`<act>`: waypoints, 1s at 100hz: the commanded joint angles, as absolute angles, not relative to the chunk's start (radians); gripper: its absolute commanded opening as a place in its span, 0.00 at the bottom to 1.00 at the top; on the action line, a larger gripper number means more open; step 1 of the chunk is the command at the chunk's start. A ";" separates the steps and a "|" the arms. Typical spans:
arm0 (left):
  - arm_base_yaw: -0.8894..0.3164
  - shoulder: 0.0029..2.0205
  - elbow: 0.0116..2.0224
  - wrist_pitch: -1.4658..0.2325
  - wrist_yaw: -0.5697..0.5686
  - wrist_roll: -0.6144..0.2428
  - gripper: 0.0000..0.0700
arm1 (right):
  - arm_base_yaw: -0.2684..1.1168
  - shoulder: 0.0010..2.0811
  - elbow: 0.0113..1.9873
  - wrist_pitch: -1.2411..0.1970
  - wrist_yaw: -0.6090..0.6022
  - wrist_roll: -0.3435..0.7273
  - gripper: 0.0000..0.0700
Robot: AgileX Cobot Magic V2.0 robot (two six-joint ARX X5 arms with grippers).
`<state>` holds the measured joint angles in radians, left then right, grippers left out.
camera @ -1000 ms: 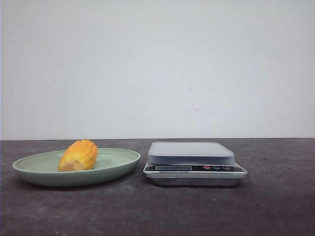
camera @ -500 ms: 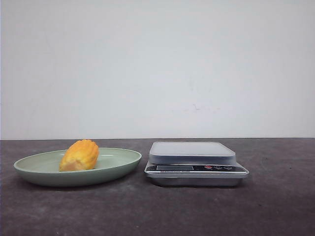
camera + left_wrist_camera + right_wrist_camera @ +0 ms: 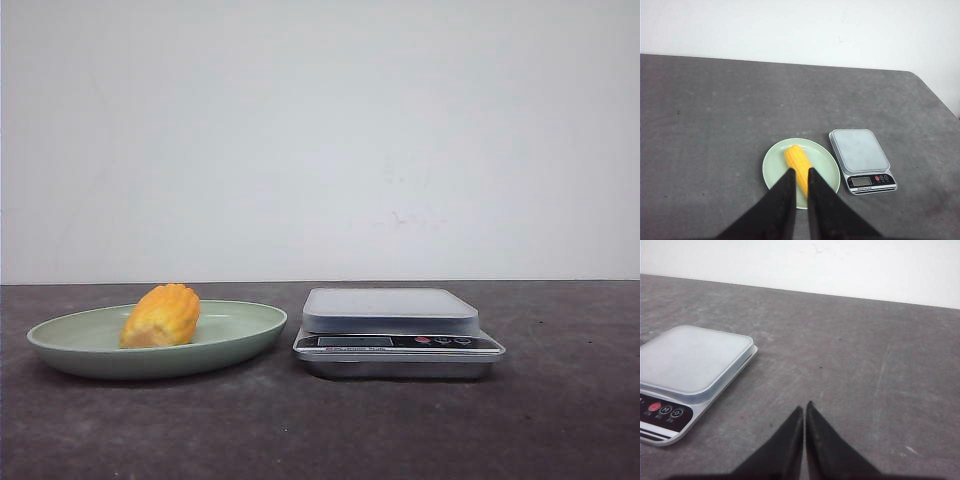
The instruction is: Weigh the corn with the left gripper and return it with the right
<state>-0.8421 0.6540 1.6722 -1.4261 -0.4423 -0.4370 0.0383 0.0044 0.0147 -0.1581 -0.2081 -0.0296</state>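
Observation:
The corn [image 3: 160, 315], a short yellow-orange cob, lies on a pale green plate [image 3: 250, 328] at the left of the table. In the left wrist view the corn [image 3: 796, 161] lies on the plate [image 3: 774, 167], far below my left gripper [image 3: 801, 171]. That gripper's jaws stand a narrow gap apart and hold nothing. My right gripper [image 3: 804, 406] is shut and empty, above bare table to the right of the scale [image 3: 690, 357]. Neither gripper shows in the front view.
A silver digital kitchen scale [image 3: 390, 312] with a grey platform stands just right of the plate, nothing on it; it also shows in the left wrist view [image 3: 860, 150]. The table [image 3: 560, 420] is dark grey, with a white wall behind.

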 commanded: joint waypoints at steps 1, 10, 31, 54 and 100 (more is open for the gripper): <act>-0.850 0.659 1.689 -1.461 -0.446 -0.439 0.00 | 0.037 0.004 0.013 -0.156 -0.209 -0.038 0.00; -0.850 0.659 1.689 -1.461 -0.446 -0.439 0.00 | 0.037 0.004 0.013 -0.156 -0.209 -0.038 0.00; -0.850 0.659 1.689 -1.460 -0.446 -0.439 0.00 | 0.037 0.004 0.013 -0.156 -0.209 -0.038 0.00; -0.824 0.659 1.683 -1.454 -0.455 -0.351 0.00 | 0.037 0.004 0.013 -0.156 -0.209 -0.038 0.00; -0.409 0.448 0.830 -0.439 -0.550 -0.415 0.00 | 0.037 0.004 0.013 -0.157 -0.208 -0.038 0.00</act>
<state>-0.4454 0.4858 0.9581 -0.6121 -0.6186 -0.3565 0.0380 0.0044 0.0147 -0.1581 -0.2085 -0.0299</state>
